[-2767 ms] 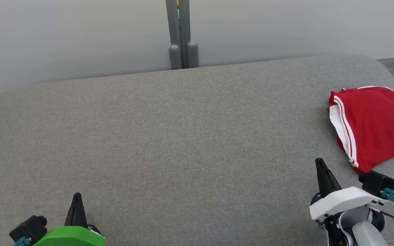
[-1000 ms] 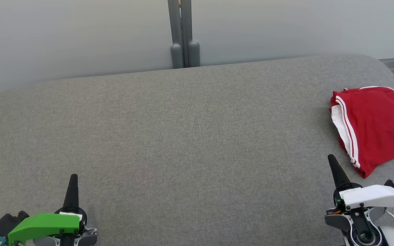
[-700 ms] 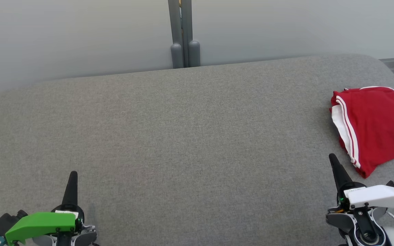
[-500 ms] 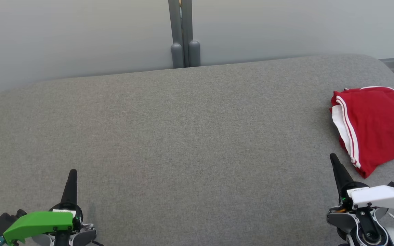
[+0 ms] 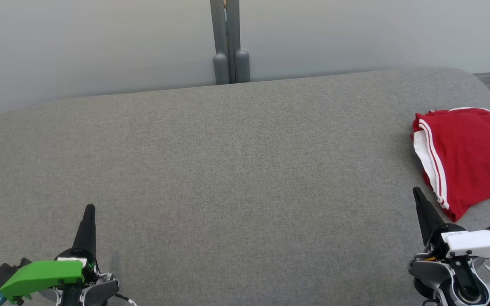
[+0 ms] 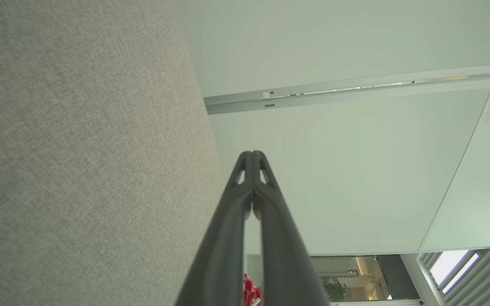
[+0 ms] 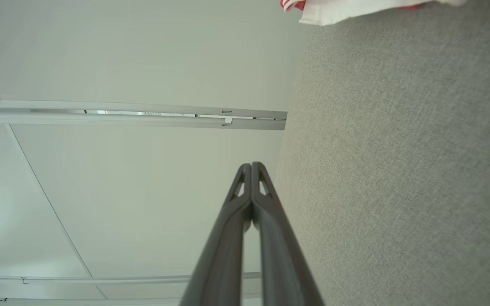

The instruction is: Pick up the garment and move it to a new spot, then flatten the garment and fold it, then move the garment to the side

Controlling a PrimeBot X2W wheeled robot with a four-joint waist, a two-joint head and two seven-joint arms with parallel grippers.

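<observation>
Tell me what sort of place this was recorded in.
Probably an office or lab room rather than a home: pale partition panels joined by a grey post stand behind a wide grey fabric-covered table, where a red garment lies.

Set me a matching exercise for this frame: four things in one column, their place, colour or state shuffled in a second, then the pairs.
Column one
1. garment
2. left gripper
3. right gripper
4. grey post

Column two
A. lower left, green cover, shut
B. behind the far edge, middle
C. right side of the padded surface, red with white stripes
D. lower right, white cover, shut

Pairs: 1-C, 2-A, 3-D, 4-B
</observation>
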